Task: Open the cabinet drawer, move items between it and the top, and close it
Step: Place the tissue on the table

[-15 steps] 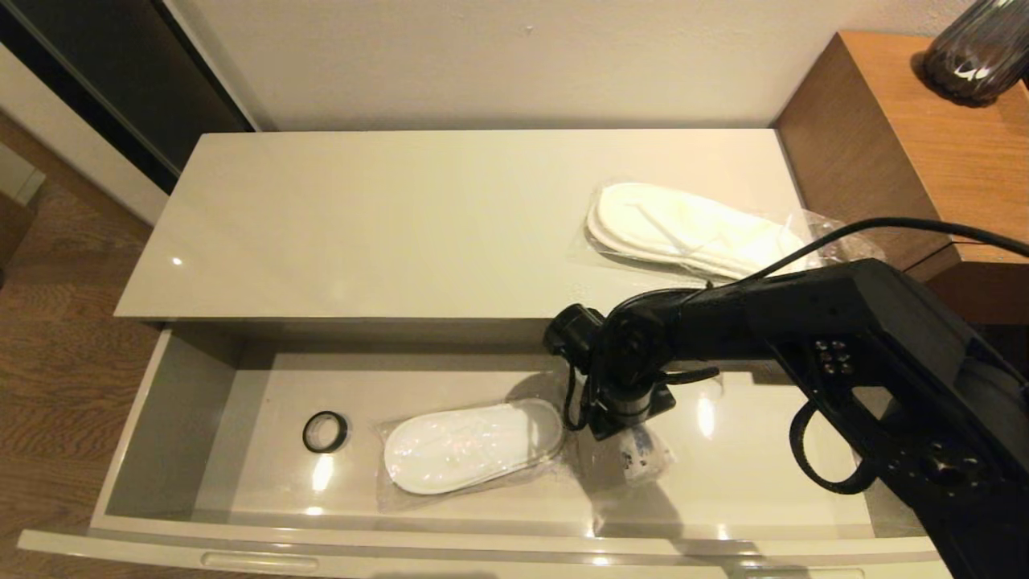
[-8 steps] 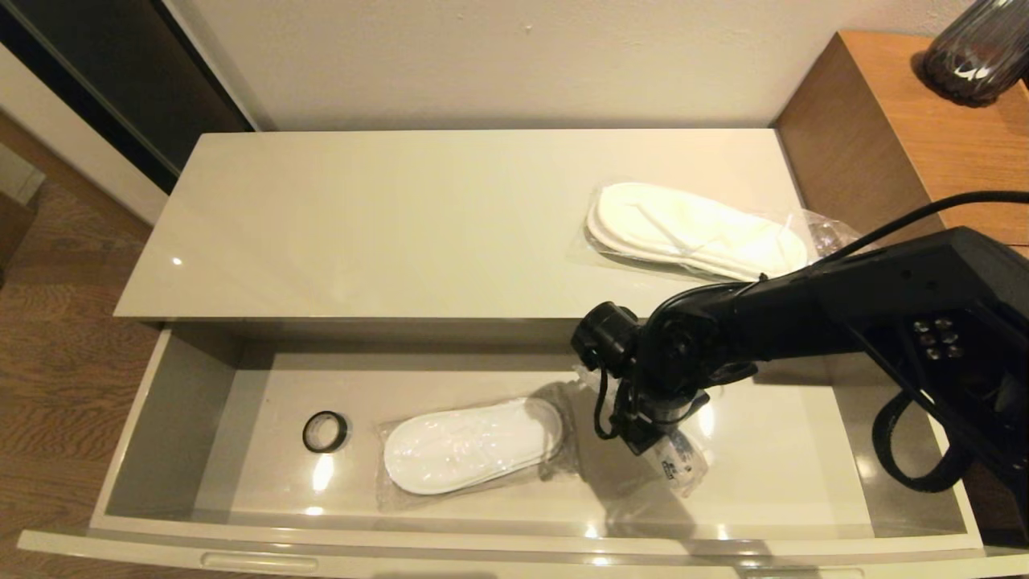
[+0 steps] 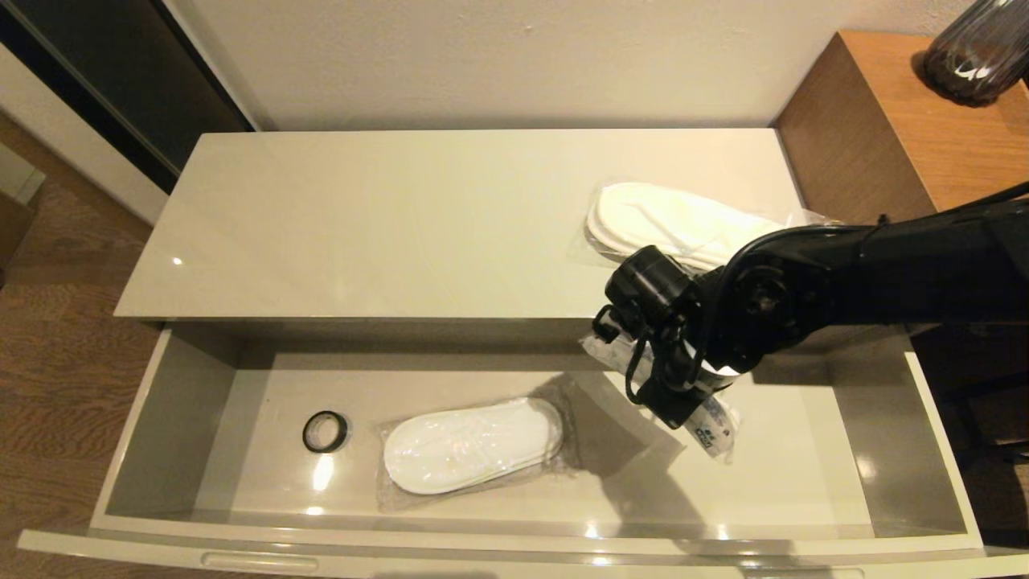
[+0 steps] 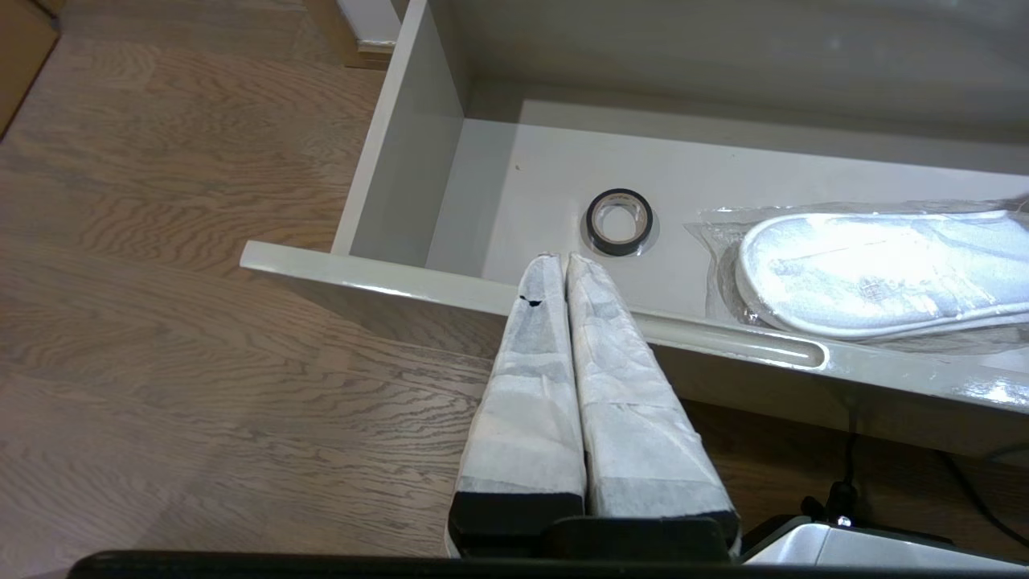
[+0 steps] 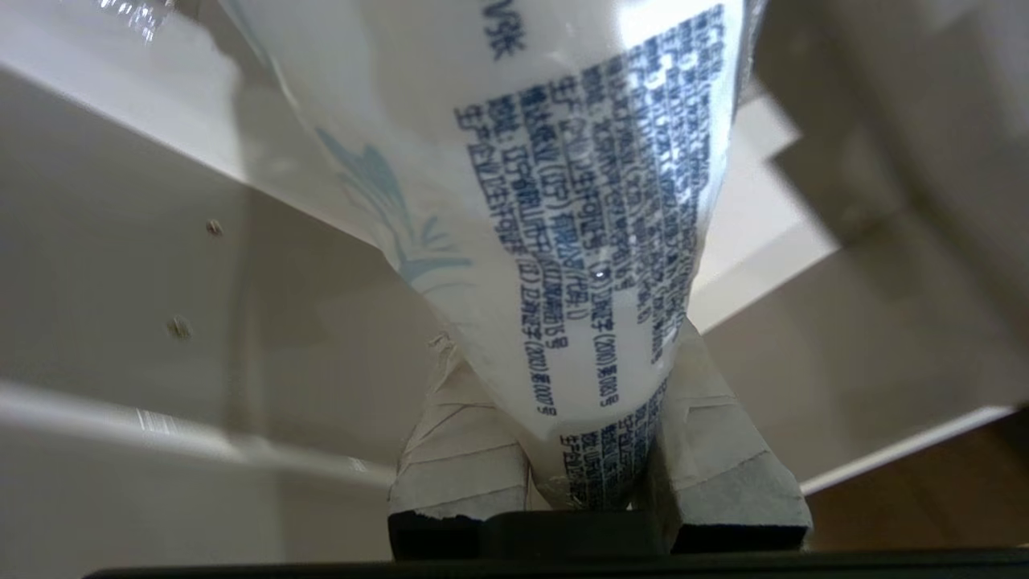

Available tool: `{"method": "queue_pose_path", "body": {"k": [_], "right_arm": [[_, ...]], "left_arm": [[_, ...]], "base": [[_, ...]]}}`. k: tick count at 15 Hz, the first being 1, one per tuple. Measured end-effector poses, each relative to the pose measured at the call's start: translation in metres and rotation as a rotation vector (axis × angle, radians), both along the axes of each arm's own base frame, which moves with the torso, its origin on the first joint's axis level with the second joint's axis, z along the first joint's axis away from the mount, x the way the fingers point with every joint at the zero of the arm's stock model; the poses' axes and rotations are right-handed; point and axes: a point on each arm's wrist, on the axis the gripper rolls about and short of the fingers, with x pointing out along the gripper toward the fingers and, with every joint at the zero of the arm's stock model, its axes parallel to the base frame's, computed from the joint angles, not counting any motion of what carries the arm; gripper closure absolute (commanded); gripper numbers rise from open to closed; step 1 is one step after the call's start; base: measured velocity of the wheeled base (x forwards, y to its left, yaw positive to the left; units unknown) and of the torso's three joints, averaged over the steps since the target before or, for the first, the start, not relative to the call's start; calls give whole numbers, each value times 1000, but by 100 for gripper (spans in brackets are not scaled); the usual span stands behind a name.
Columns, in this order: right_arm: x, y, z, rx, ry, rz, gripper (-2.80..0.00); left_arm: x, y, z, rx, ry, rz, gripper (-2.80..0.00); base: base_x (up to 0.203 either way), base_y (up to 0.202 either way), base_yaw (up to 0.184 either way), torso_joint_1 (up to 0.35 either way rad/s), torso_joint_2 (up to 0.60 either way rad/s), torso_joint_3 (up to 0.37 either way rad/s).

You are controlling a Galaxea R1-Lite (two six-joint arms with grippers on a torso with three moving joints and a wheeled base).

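Note:
The cabinet drawer (image 3: 137, 418) stands pulled out, its front rail (image 4: 386, 277) also showing in the left wrist view. My right gripper (image 3: 683, 394) hangs above the drawer's right half, near the top's front edge, shut on the white packet with blue print (image 3: 714, 426). That packet (image 5: 563, 201) is pinched between the taped fingers (image 5: 458, 418) and hangs clear of the drawer floor. One bagged pair of white slippers (image 3: 473, 445) lies in the drawer, another (image 3: 675, 221) on the glossy top (image 3: 386, 225). My left gripper (image 4: 563, 259) is shut and empty, just outside the drawer's front left.
A small black ring (image 3: 325, 431) lies on the drawer floor left of the slippers. A taller brown wooden unit (image 3: 900, 121) with a dark vase (image 3: 977, 52) stands to the right. Wooden floor lies to the left.
My right gripper has risen from the drawer floor with the packet and moved right and back towards the top's front edge. The slippers and ring have not moved.

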Motion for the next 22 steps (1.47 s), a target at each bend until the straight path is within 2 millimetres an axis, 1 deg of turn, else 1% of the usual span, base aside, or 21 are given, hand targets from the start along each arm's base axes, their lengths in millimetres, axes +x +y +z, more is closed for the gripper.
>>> {"method": "queue_pose_path", "body": {"k": [3, 5, 6, 8, 10, 12, 15, 18, 22], "right_arm": [[-11, -10, 29, 15, -54, 33, 0], [-13, -12, 50, 62, -119, 31, 0], [-12, -12, 60, 84, -148, 30, 0], [-7, -10, 87, 141, -228, 32, 0], [4, -2, 105, 186, -307, 41, 0], [18, 6, 107, 193, -364, 67, 0], [26, 13, 101, 194, -375, 71, 0], [39, 22, 101, 213, -458, 101, 0], [67, 31, 90, 218, -582, 119, 0]], "left_arm": [[0, 0, 0, 0, 0, 0, 0], [0, 0, 0, 0, 0, 0, 0], [0, 0, 0, 0, 0, 0, 0], [0, 0, 0, 0, 0, -1, 0], [0, 0, 0, 0, 0, -1, 0], [0, 0, 0, -1, 0, -1, 0], [0, 0, 0, 0, 0, 0, 0], [0, 0, 0, 0, 0, -1, 0], [0, 0, 0, 0, 0, 0, 0]], "base": [[0, 0, 0, 0, 0, 0], [0, 0, 0, 0, 0, 0], [0, 0, 0, 0, 0, 0], [0, 0, 0, 0, 0, 0], [0, 0, 0, 0, 0, 0], [0, 0, 0, 0, 0, 0], [0, 0, 0, 0, 0, 0], [0, 0, 0, 0, 0, 0], [0, 0, 0, 0, 0, 0]]}}
